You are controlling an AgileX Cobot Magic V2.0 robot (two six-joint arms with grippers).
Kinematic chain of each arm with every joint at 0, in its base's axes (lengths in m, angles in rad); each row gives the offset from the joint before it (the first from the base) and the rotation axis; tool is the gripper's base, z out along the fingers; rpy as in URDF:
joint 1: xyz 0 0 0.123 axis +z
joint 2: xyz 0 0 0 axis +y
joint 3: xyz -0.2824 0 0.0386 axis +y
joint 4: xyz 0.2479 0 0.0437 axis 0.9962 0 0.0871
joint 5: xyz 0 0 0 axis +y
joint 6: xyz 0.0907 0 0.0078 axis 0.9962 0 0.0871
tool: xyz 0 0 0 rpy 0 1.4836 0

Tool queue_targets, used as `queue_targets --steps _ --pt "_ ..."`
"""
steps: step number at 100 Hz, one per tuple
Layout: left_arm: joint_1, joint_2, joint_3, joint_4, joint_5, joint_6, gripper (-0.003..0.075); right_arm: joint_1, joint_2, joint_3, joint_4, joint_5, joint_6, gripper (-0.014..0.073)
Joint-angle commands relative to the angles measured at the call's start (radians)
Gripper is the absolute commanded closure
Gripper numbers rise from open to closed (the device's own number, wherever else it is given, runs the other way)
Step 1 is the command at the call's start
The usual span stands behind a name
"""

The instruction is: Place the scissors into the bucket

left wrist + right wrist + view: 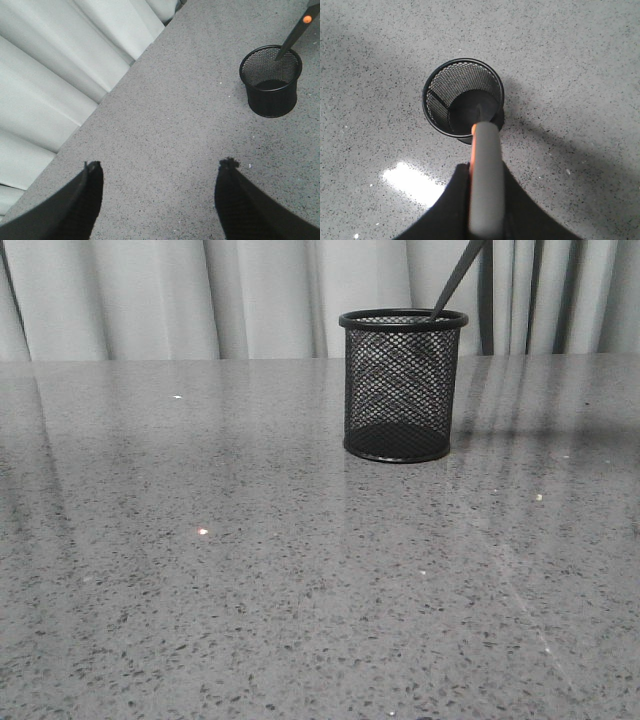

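The bucket (402,385) is a black wire-mesh cup standing upright on the grey table, right of centre at the back. It also shows in the left wrist view (270,80) and the right wrist view (463,100). The scissors (486,175) are held by their grey, orange-lined handle in my right gripper (485,167), which is shut on them above the cup. Their dark blades (457,278) slant down with the tips inside the cup's mouth; they also show in the left wrist view (295,32). My left gripper (160,167) is open and empty over bare table, well away from the cup.
The speckled grey table (250,570) stretches to the front and left. Pale curtains (150,300) hang behind its back edge, and show beside the table edge in the left wrist view (60,65).
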Motion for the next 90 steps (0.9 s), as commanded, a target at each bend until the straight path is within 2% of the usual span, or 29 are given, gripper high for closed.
queue_targets --steps 1,38,90 --pt "0.004 -0.021 -0.030 -0.024 -0.054 -0.011 0.0281 -0.003 -0.018 -0.036 0.012 -0.048 0.000 0.0638" --pt "0.004 -0.021 -0.030 -0.024 -0.054 -0.011 0.0281 0.081 0.062 -0.036 -0.012 -0.082 0.000 0.0638" --pt "0.004 -0.021 -0.030 -0.024 -0.054 -0.011 0.0281 0.083 0.142 -0.038 -0.033 -0.090 -0.002 0.0632"
